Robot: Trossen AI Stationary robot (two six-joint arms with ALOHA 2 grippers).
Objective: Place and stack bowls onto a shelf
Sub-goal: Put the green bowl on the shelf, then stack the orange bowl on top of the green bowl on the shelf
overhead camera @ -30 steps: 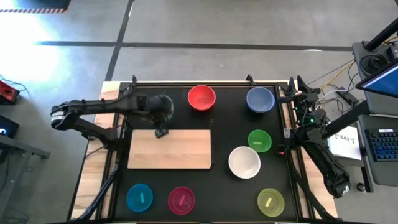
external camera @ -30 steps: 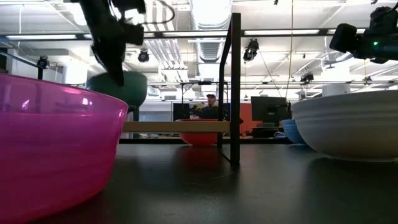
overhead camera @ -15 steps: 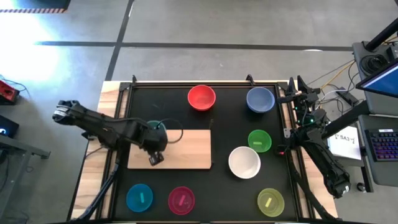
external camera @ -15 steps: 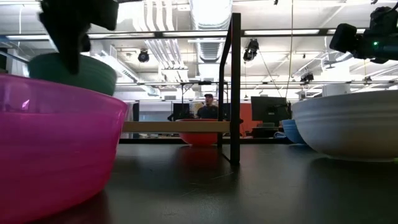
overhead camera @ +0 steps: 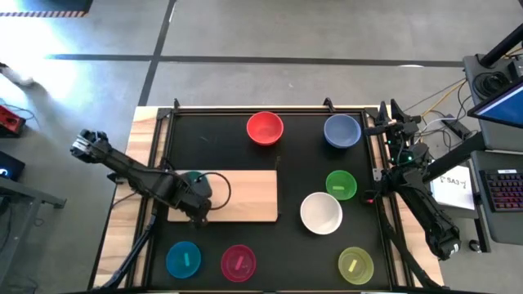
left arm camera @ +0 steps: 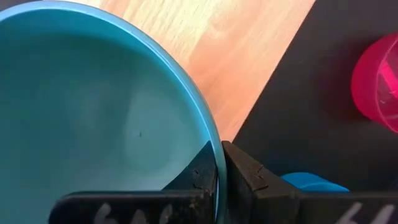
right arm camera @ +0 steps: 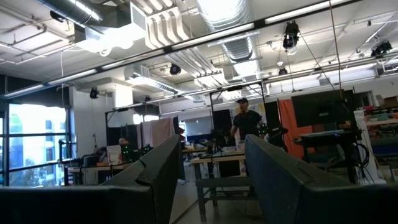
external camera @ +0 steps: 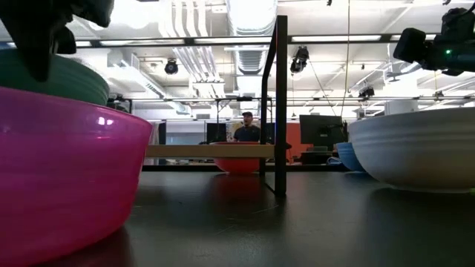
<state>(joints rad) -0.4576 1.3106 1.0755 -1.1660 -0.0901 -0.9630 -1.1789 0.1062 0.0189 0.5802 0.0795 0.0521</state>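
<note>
left pincer (left arm camera: 219,167): clamped on dark green bowl (left arm camera: 93,112) rim | shelf (overhead camera: 245,196) under it | right pincer (right arm camera: 208,180): parted, empty | risk: thin rim grip slips, bowl tips off shelf edge

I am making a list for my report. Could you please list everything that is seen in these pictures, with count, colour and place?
Table: one, black, under everything.
Shelf: one, pale wood, left of centre.
Dark green bowl: one, over the shelf's left end, held by its rim.
Red bowl: one, far edge, middle.
Blue bowl: one, far right.
Green bowl: one, right side.
White bowl: one, right of the shelf.
Yellow-green bowl: one, near right corner.
Magenta bowl: one, near edge.
Cyan bowl: one, near left.
People: at least two, one in the room behind, one off to the left.
Left gripper: shut on the dark green bowl's rim.
Right gripper: open, parked at the table's right edge.
</note>
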